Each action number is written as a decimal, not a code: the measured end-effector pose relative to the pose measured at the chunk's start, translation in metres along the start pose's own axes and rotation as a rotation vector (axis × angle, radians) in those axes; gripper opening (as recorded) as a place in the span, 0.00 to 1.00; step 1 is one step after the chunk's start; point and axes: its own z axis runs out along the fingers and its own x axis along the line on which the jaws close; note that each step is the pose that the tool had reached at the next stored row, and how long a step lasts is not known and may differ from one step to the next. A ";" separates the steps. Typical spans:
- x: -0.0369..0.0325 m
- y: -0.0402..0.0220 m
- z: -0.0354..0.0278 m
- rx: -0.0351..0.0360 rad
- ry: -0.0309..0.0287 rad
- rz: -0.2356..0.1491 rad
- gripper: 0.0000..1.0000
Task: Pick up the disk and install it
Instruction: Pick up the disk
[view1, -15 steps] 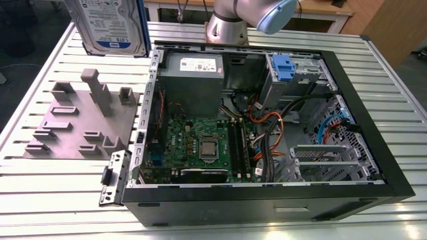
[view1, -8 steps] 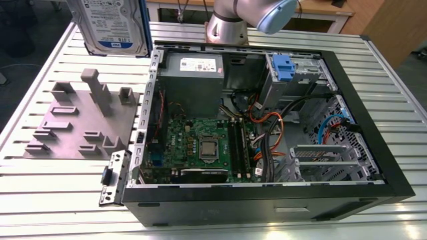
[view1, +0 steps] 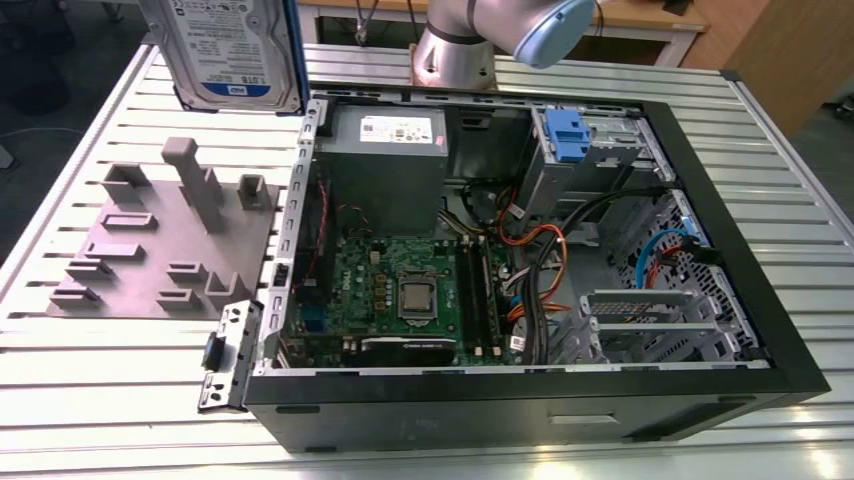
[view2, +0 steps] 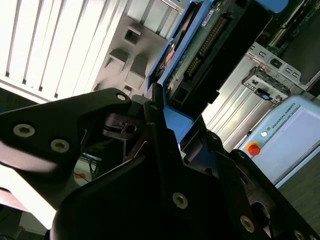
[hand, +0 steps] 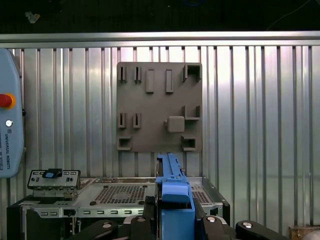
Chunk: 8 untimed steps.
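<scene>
Right now gripper (hand: 175, 212) clamped on the disk (view1: 227, 50), held edge-down, raised above grey fixture plate (view1: 147, 250); open computer case (view1: 534, 400) just beside plate.

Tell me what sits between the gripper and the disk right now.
Nothing. In the first wrist view the gripper is clamped straight onto the disk at its blue edge, with no gap showing.
</scene>
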 end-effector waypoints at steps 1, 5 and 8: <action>0.0000 -0.0006 0.0000 0.0000 0.0000 0.000 0.36; -0.0001 -0.0029 0.0001 0.0000 0.0000 0.000 0.36; -0.0002 -0.0051 0.0001 0.0000 0.0000 0.000 0.36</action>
